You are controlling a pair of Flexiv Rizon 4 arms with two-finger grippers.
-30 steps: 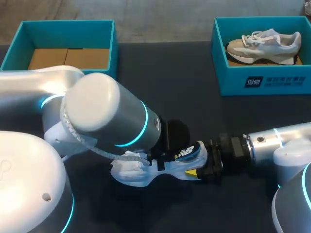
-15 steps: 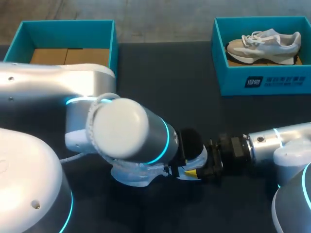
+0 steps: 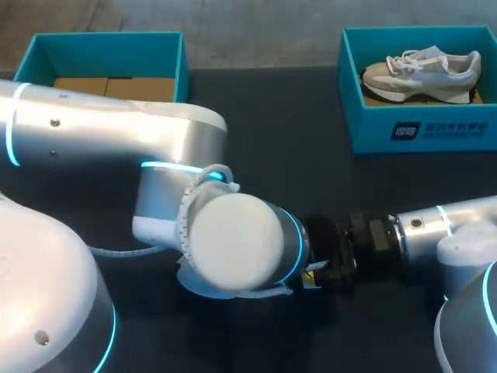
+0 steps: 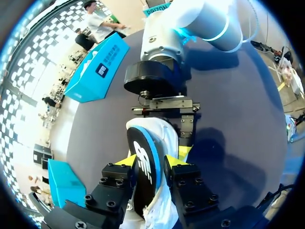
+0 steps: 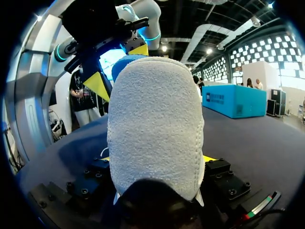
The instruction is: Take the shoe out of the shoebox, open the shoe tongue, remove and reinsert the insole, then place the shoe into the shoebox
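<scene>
Shoe [image 5: 155,129]: white, on the table [image 3: 272,132] near the middle of its front edge, largely hidden under the left arm.
Right gripper [image 5: 156,158]: clamped on the shoe's heel from both sides.
Insole [image 4: 143,162]: blue-edged, standing up out of the shoe.
Left gripper [image 4: 155,157]: pinching the insole between its yellow tips.
Left shoebox [image 3: 109,47]: far left corner, cardboard base showing.
Right shoebox [image 3: 419,128]: far right corner, holding a second shoe [image 3: 423,70].

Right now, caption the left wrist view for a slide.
Left gripper pinches the insole in the white shoe; right gripper holds its heel.
</scene>
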